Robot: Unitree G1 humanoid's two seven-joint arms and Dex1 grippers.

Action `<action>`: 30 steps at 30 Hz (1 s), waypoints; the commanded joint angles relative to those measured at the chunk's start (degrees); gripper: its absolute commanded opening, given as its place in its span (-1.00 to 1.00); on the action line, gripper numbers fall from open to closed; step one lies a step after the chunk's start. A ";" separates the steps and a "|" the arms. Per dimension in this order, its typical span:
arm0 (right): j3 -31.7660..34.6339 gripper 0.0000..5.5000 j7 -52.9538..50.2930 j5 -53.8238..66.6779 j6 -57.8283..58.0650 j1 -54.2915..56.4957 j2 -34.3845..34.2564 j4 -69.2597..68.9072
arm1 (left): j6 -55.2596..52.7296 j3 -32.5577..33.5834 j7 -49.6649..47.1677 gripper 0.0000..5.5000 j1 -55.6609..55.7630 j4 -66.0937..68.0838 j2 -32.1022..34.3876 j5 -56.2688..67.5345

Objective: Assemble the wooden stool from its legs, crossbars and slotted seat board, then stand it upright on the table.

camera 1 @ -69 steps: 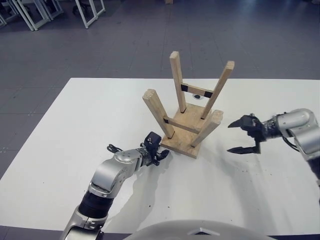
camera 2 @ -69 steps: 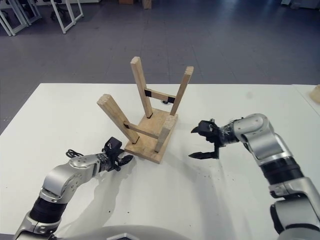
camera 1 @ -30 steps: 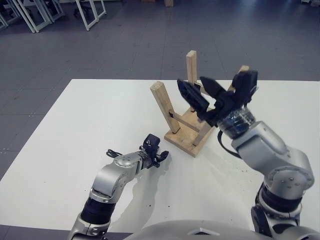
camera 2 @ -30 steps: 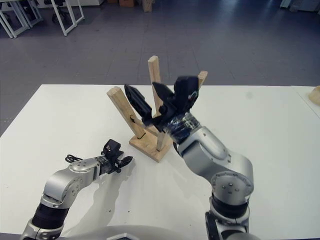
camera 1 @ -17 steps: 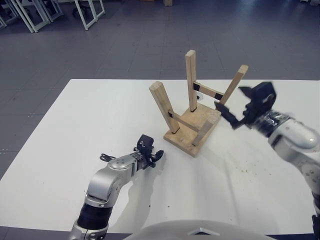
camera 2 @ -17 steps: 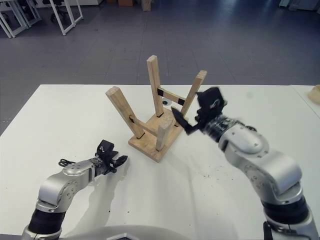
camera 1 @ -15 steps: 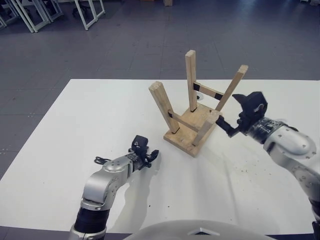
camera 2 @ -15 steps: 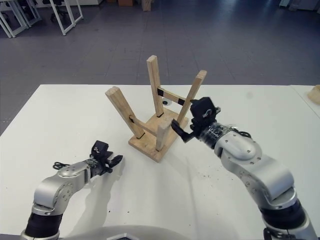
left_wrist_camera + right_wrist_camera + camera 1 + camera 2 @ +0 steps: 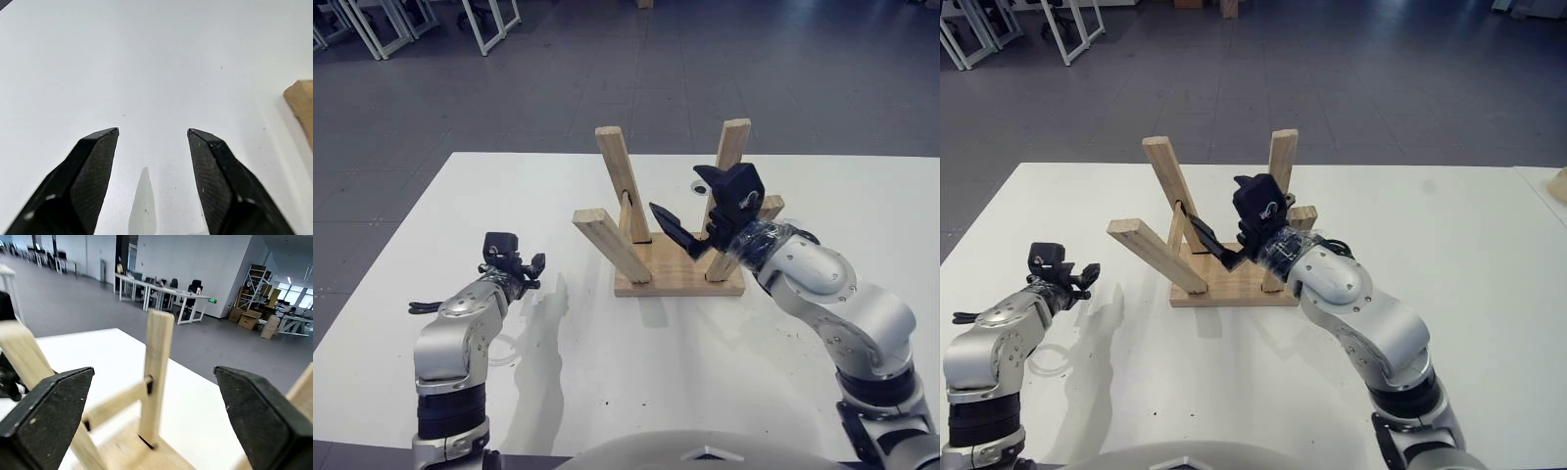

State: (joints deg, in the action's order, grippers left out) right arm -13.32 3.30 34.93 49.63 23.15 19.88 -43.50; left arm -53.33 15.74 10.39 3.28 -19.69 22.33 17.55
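Four legs [image 9: 621, 181]: all pointing up, so the stool [image 9: 1224, 284] is sitting upside down with its seat board [image 9: 677, 282] lying flat on the counter [image 9: 862, 196]. We're not calling it upright yet.
Right tool [image 9: 675, 191]: hanging spread wide among the legs, pinching nothing; we're guessing it's lining up on a leg for the flip.
Left tool [image 9: 152, 131]: hanging spread and empty, well apart, leaving room.

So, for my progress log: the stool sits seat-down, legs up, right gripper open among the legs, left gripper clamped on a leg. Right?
Not quite: the left gripper is open and empty, apart from the stool, as the left wrist view shows. The rest is right.
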 commanded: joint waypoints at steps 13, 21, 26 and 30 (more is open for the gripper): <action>44.89 0.63 44.34 36.79 10.12 1.11 37.70 34.87 | -11.18 24.98 47.26 0.30 6.78 1.15 32.02 46.11; 24.44 0.63 67.17 16.56 -1.75 -0.76 40.69 41.17 | -5.29 5.39 53.26 0.30 16.77 7.33 31.86 41.81; 17.34 0.63 71.51 10.64 -4.84 3.53 37.92 43.79 | -0.29 -4.04 55.16 0.30 18.39 9.02 30.28 35.55; 14.11 0.63 73.35 7.52 -6.40 6.36 35.21 45.49 | 1.75 -8.55 55.26 0.30 20.24 9.69 28.29 32.72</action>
State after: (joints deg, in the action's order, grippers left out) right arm 1.99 76.01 43.99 44.18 27.21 56.33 1.31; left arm -52.90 9.26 65.01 21.50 -10.37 51.47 52.14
